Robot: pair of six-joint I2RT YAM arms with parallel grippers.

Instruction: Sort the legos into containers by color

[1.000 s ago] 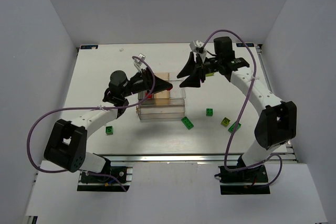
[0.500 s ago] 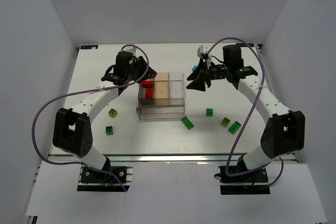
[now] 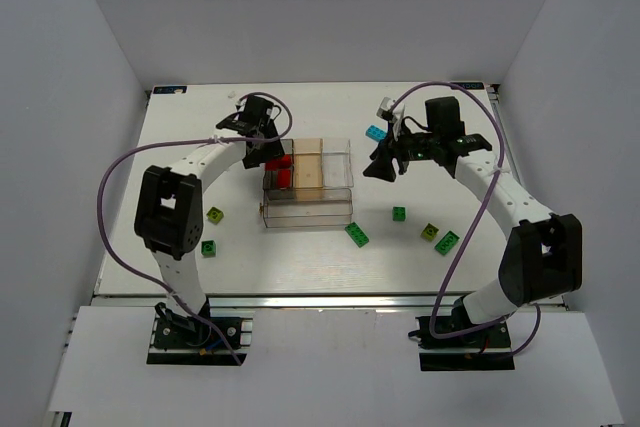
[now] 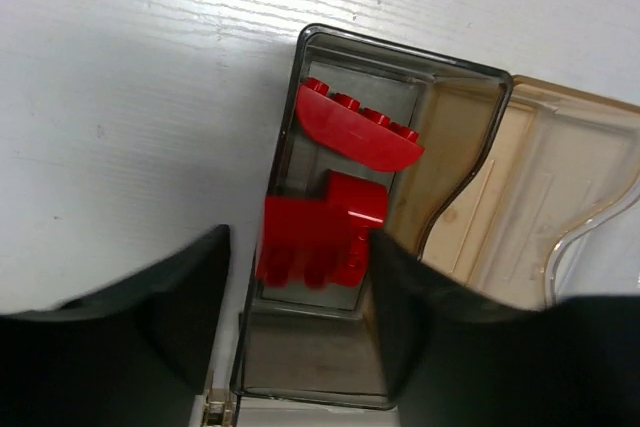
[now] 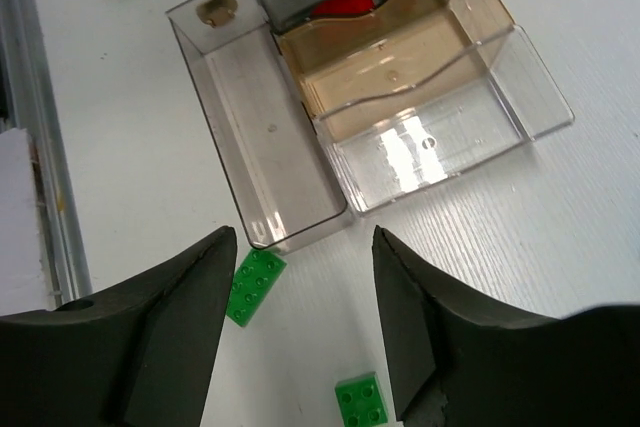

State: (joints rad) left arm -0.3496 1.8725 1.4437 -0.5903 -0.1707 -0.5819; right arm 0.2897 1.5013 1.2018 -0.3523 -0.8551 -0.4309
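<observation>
The containers are one clear divided box (image 3: 335, 209). Three red legos (image 3: 282, 169) lie in its smoky far-left compartment (image 4: 310, 362): a curved one (image 4: 358, 132) and two blocks (image 4: 320, 237). My left gripper (image 4: 300, 247) hangs open right above that compartment (image 3: 268, 151), with a red block below its jaws and not gripped. My right gripper (image 5: 302, 237) (image 3: 381, 168) is open and empty, just right of the box. Below it lie a long green lego (image 5: 255, 287) and a small green one (image 5: 360, 402). A cyan lego (image 3: 375, 133) sits behind the right gripper.
More legos lie loose on the table: green ones (image 3: 399, 213) (image 3: 357, 235) (image 3: 447, 242) and a lime one (image 3: 429, 231) front right, a lime one (image 3: 214, 214) and a green one (image 3: 208, 247) front left. The box's tan (image 5: 400, 57) and clear (image 5: 440, 147) compartments hold nothing.
My left gripper swung from the box's middle to its far-left end, and its jaws widened, leaving a red brick in the compartment. My right gripper drifted right and nearer.
</observation>
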